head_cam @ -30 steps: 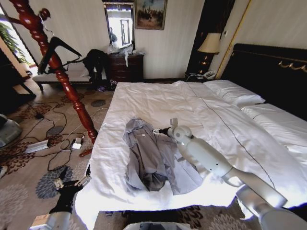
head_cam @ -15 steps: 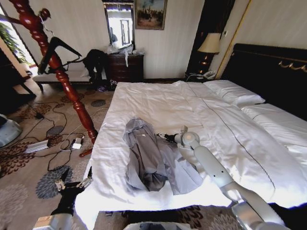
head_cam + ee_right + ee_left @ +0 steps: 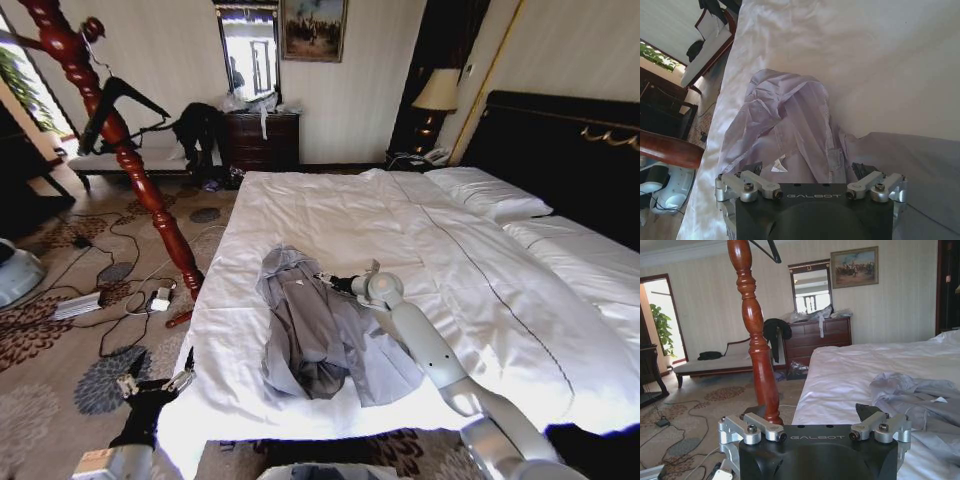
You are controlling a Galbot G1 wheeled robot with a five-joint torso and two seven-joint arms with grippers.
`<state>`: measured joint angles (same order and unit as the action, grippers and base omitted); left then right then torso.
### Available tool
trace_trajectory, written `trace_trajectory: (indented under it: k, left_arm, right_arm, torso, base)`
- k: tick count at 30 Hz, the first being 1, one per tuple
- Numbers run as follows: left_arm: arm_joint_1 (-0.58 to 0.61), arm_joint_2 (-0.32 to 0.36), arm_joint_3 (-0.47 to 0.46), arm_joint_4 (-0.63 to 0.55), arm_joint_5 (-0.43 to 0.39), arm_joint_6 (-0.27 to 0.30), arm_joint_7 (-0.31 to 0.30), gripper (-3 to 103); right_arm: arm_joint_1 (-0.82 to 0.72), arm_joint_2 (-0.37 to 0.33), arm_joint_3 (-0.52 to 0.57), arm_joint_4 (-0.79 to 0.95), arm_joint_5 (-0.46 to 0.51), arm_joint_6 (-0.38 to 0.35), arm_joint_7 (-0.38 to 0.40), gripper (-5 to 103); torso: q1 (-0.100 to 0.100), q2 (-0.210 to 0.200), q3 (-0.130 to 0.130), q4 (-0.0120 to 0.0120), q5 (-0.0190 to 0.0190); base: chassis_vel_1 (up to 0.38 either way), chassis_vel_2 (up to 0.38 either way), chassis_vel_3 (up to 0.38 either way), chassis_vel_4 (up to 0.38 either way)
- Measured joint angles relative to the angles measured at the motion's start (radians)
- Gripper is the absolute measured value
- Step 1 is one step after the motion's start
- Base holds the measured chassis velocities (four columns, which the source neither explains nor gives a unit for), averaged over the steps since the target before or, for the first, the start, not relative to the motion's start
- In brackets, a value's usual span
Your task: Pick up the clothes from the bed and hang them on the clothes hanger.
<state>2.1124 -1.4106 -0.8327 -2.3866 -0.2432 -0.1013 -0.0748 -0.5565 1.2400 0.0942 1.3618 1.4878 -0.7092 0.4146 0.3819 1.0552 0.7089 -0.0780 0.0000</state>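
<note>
The right gripper (image 3: 338, 283) reaches out over the bed (image 3: 330, 205) with its fingers spread apart, poised at the edge of the clothes (image 3: 310, 325), which lie crumpled on the white duvet directly ahead of and beneath it. In the right wrist view the pale grey-blue shirt (image 3: 790, 130) bunches into a ridge just beyond the open fingers (image 3: 752, 167), one on each side of a fold, though whether they touch the fabric cannot be told. The left gripper (image 3: 152, 384) hangs low off the near corner of the bed, above the patterned carpet (image 3: 60, 345), its fingers also open and holding nothing; the clothes lie well off to its right. Far beyond the left gripper, up and away from it, the clothes hanger (image 3: 120, 100) hangs on the red-brown wooden pole (image 3: 130, 150), which rises just ahead of this gripper in the left wrist view.
</note>
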Motion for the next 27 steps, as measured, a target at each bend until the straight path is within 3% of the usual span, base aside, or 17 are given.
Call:
trace_trajectory:
  k: [18, 21, 27]
  left_arm:
    - [-0.01, 0.006, 0.009, -0.007, 0.008, 0.013, -0.007, 100]
    - [-0.01, 0.007, 0.009, -0.009, 0.008, 0.014, -0.009, 100]
    - [-0.01, 0.007, 0.006, -0.009, 0.007, 0.014, -0.009, 100]
  right_arm:
    - [-0.008, 0.03, 0.016, -0.043, -0.024, -0.018, -0.007, 95]
    - [-0.002, 0.039, 0.012, -0.057, -0.027, -0.025, -0.008, 80]
    - [0.005, 0.052, 0.012, -0.074, -0.031, -0.026, -0.011, 76]
  torso:
    - [0.0, 0.0, 0.0, 0.0001, 0.0001]
    - [0.0, 0.0, 0.0, 0.0001, 0.0]
    - [0.0, 0.0, 0.0, 0.0002, 0.0]
  base:
    - [0.0, 0.0, 0.0, 0.0]
    - [0.0, 0.0, 0.0, 0.0]
    - [0.0, 0.0, 0.0, 0.0]
